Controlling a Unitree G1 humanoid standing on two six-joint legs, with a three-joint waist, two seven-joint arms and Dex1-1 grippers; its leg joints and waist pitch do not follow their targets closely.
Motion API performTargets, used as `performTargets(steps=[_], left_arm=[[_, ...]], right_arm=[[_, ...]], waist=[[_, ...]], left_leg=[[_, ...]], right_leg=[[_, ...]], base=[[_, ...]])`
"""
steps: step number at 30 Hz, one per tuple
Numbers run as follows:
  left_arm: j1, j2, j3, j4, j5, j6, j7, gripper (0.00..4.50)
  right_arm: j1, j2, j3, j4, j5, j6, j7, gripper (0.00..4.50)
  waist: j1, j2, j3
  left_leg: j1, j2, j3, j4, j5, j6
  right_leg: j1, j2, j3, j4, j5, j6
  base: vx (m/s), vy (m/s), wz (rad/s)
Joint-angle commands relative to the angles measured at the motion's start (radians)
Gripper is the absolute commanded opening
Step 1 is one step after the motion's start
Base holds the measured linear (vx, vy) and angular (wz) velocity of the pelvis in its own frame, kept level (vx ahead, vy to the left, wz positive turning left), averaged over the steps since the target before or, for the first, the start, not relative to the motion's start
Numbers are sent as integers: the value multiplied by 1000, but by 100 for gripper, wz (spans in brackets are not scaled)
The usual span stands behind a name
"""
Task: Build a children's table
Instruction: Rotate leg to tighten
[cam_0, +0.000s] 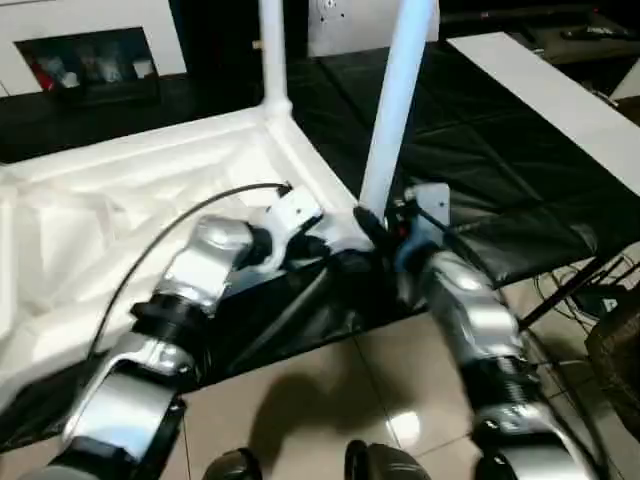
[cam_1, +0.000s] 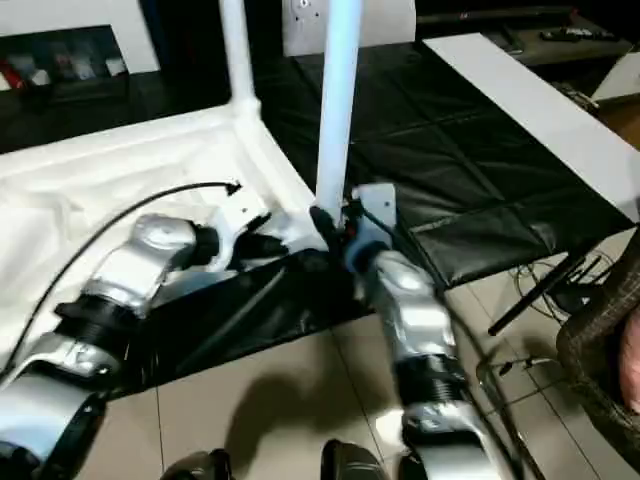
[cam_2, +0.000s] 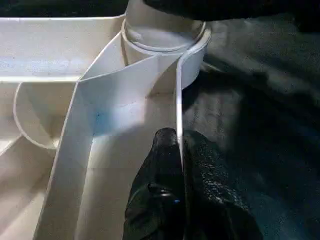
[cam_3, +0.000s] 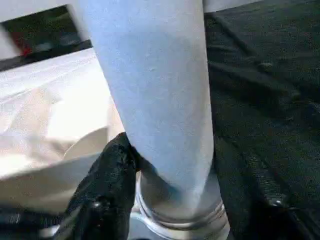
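Silver forearms reach forward from the robot over a tiled floor (cam_0: 330, 390) toward the table top (cam_0: 100, 230), which lies upside down on a black mat (cam_0: 480, 160), ribbed underside facing up. Two white legs stand upright in sockets along its right-hand edge: a far leg (cam_0: 271, 50) at the back corner and a near leg (cam_0: 395, 110) at the corner closest to the robot.

Over there the left gripper (cam_2: 176, 150) is pinched tight on the thin side wall of the top, one black finger inside and one outside, just beside the near corner socket (cam_2: 162, 42).

At that same corner the right gripper (cam_3: 165, 165) sits around the base of the near leg, just above its collar; one black finger (cam_3: 112, 170) presses on the leg's side, jaws about half spread around it.

Behind the top stands a white cabinet (cam_0: 85, 45), and a long white board (cam_0: 550, 95) lies on the mat to the right.
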Motion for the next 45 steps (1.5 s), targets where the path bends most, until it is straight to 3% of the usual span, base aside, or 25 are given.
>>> performTargets(steps=[1, 4, 7, 9, 11, 15, 19, 26, 31, 32, 38, 45], left_arm=[[12, -81, -71, -37, -32, -10, -59, 0], [20, -73, -74, -50, -32, -6, -70, 0], [50, -20, -83, -79, -34, -15, -125, 0], [58, -7, -84, -83, -35, -21, -138, 0], [75, 30, -91, -85, -35, -56, -176, 0], [100, 99, -117, -102, -28, -131, -283, 0], [106, 147, -142, -117, -36, -161, -374, 0], [92, 221, -184, -102, -54, -287, -546, 0], [74, 244, -198, -91, -71, -321, -633, 0], [72, 245, -199, -90, -73, -324, -638, 0], [64, 252, -202, -77, -75, -350, -673, 0], [63, 258, -204, -68, -75, -363, -684, 0]], right_arm=[[-11, 58, 74, 27, -1, 2, 42, 272], [0, 50, 77, 12, -15, -5, 53, 313], [52, -34, 78, -41, -31, -55, 123, 323], [63, -66, 87, -49, -44, -76, 137, 359], [91, -145, 94, -68, -55, -116, 194, 372], [129, -257, 92, -121, 3, -153, 414, 403], [145, -339, 130, -157, 69, -92, 624, 416], [128, -477, 219, -174, 166, -21, 1005, 416], [77, -527, 278, -124, 161, -13, 1168, 379], [72, -530, 282, -121, 163, -8, 1179, 357], [40, -560, 328, -97, 154, 17, 1273, 315], [28, -566, 342, -85, 156, 26, 1320, 258]], waist=[[11, 2, -69], [17, 3, -73], [21, 4, -76], [25, 5, -76], [32, 4, -73], [42, 4, -67], [40, 4, -64], [56, 0, -69], [63, 0, -72], [63, -5, -70], [68, -6, -70], [79, -6, -70]], left_leg=[[11, 30, -10, -59, -211, 43], [8, 32, -8, -57, -150, 67], [6, 34, -8, -54, -120, 89], [6, 35, -8, -52, -105, 101], [8, 34, -6, -52, -120, 104], [10, 39, -6, -56, -174, 96], [12, 38, -10, -58, -217, 85], [9, 44, -7, -53, -164, 115], [11, 45, -6, -51, -150, 112], [10, 45, -6, -51, -154, 114], [10, 46, -6, -50, -149, 108], [13, 45, -5, -49, -143, 108]], right_leg=[[51, -80, 53, -72, -265, -207], [57, -77, 53, -61, -174, -224], [63, -78, 53, -52, -102, -242], [62, -76, 52, -48, -67, -254], [62, -75, 52, -52, -87, -252], [60, -78, 54, -61, -179, -229], [59, -77, 51, -71, -272, -211], [61, -77, 49, -58, -204, -235], [57, -78, 48, -53, -183, -249], [57, -77, 48, -52, -189, -251], [56, -79, 49, -53, -200, -246], [55, -79, 49, -53, -205, -243]], base=[[0, 0, 0], [0, 0, 0], [0, 0, 0], [0, 0, 0], [0, 0, 0], [0, 0, 0], [0, 0, 0], [0, 0, 0], [0, 0, 0], [0, 0, 0], [0, 0, 0], [0, 0, 0]])
